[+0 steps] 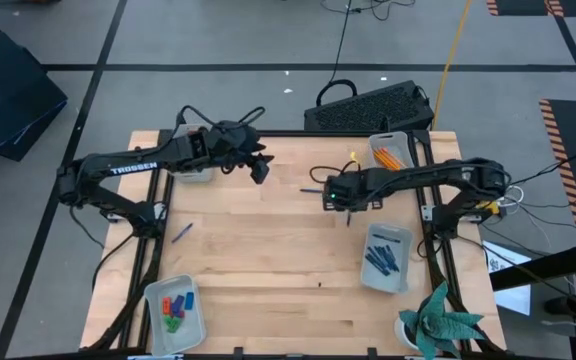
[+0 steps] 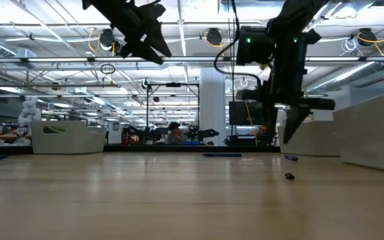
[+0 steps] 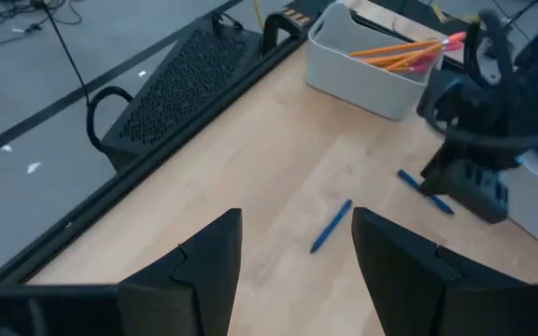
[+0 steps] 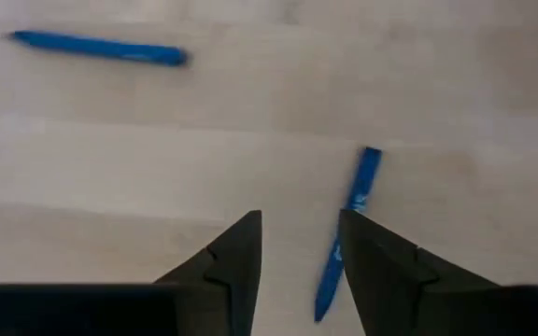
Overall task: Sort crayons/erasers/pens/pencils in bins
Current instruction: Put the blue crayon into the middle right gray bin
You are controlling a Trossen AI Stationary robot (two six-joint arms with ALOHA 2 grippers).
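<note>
Two blue pens lie flat on the table's far middle: one (image 1: 311, 190) (image 4: 101, 49) and another (image 1: 348, 218) (image 4: 348, 233). My right gripper (image 1: 345, 200) (image 4: 299, 233) hangs open, pointing down just above the table. The second pen lies just below one finger, untouched. My left gripper (image 1: 259, 168) (image 3: 297, 243) is open, high above the far middle, with the first pen (image 3: 331, 226) showing on the table beyond its fingers. A third pen (image 1: 181, 232) lies at the left. The pencils (image 1: 388, 157) lie in the far right bin (image 1: 405, 140), pens in the right bin (image 1: 386, 256), and coloured blocks in the near left bin (image 1: 175, 310).
A fourth bin (image 1: 196, 172) sits at the far left, partly under my left arm. A black keyboard-like object (image 1: 368, 105) lies beyond the table's far edge. A teal thing (image 1: 443, 318) lies at the near right corner. The middle of the table is bare wood.
</note>
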